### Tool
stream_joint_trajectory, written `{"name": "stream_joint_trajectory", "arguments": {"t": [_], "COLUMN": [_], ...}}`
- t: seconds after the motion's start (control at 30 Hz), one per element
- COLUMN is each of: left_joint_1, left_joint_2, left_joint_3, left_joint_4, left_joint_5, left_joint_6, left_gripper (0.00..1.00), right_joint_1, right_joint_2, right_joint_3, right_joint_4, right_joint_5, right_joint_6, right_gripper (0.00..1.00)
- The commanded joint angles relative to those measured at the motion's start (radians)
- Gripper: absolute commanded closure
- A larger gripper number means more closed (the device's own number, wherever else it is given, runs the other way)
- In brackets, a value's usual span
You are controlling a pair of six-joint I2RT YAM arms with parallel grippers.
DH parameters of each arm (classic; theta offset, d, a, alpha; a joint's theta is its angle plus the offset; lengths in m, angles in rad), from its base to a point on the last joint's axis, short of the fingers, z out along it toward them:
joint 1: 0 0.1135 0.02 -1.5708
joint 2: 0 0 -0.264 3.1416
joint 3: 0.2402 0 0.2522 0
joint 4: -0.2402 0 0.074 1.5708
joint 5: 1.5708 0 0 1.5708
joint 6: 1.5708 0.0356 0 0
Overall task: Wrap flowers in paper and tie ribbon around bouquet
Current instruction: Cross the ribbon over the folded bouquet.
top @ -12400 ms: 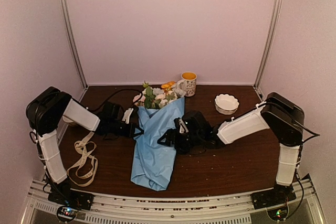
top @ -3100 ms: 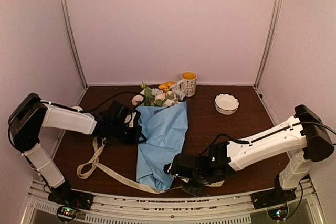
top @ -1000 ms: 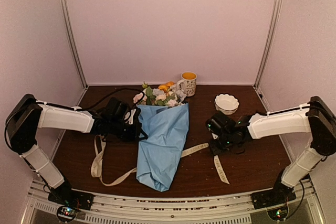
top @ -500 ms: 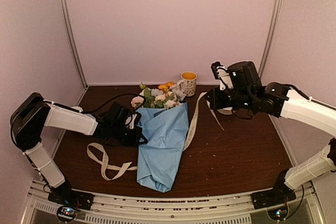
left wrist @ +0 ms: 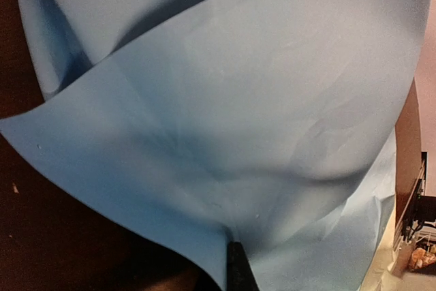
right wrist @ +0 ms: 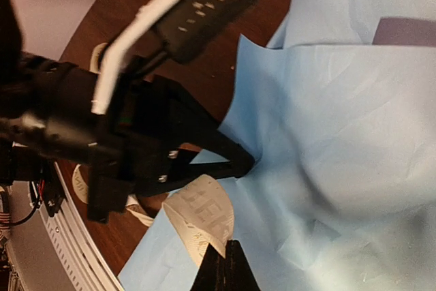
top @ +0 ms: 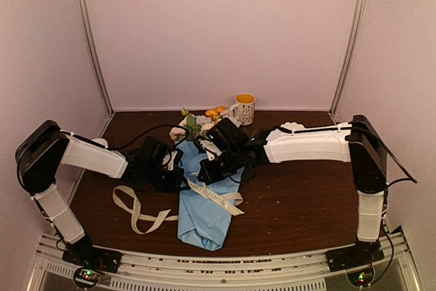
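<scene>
The brown table (top: 300,195) has a big light blue paper (top: 204,209) lying in its middle. The paper is wrapped around the flowers (top: 197,126), which poke out at the far end. The cream ribbon (top: 139,209) loops on the table at the left and runs across the paper. The left gripper (top: 180,170) is squeezed tight on the paper's left edge. The right gripper (right wrist: 221,260) is squeezed tight too, and it looks like it pinches the ribbon. A mug (top: 244,108) stands just behind the flowers.
</scene>
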Motion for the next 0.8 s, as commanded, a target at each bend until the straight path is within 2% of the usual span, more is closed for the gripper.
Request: {"name": "stream_joint_trajectory", "arguments": {"t": [0.0, 0.3, 0.43, 0.6, 0.7, 0.77], "left_joint_1": [0.005, 0.004, 0.004, 0.004, 0.005, 0.005], "left_joint_2": [0.007, 0.016, -0.015, -0.118, -0.213, -0.285], "left_joint_3": [-0.015, -0.007, 0.016, 0.076, 0.098, 0.073], "left_joint_4": [0.018, 0.002, -0.046, -0.202, -0.322, -0.375], "left_joint_5": [0.019, 0.017, -0.009, -0.075, -0.137, -0.173], "left_joint_6": [0.002, 0.008, 0.023, 0.099, 0.146, 0.145], "left_gripper": [1.00, 1.00, 0.82, 0.47, 0.35, 0.32], "right_joint_1": [-0.040, -0.064, -0.065, -0.066, -0.066, -0.065], "right_joint_2": [0.054, 0.150, 0.174, 0.172, 0.175, 0.178], "right_joint_3": [0.031, 0.004, 0.014, 0.001, 0.001, 0.006], "right_joint_4": [-0.059, -0.029, -0.033, -0.017, -0.005, -0.004], "right_joint_5": [-0.023, -0.069, -0.085, -0.087, -0.089, -0.092], "right_joint_6": [0.070, 0.109, 0.112, 0.121, 0.127, 0.127], "right_gripper": [1.00, 1.00, 1.00, 1.00, 1.00, 1.00]}}
